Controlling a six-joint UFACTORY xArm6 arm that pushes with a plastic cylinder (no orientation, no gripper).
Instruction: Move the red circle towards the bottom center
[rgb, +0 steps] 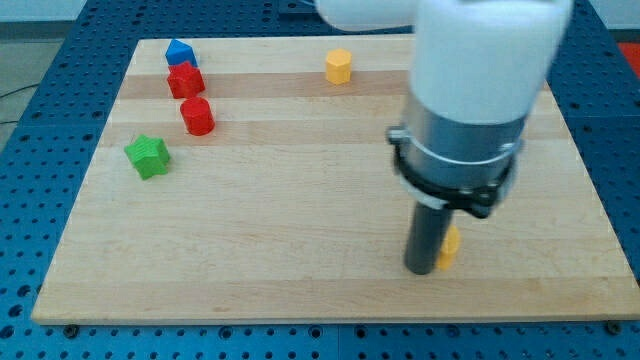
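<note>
Half hidden behind my tip (420, 270): a yellow block (451, 243), shape unclear. Far off at upper left, red circle (198, 117), upright, uncovered. No jaws fitted.

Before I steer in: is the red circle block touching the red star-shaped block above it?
Apart. The camera view shows the red circle block just below the red star-shaped block.

The red circle (198, 116) is a short red cylinder standing upright on its flat end on the wooden board (300, 200). It sits in the board's upper-left part, at about ten o'clock from the board's centre, well apart from the bottom edge.
</note>
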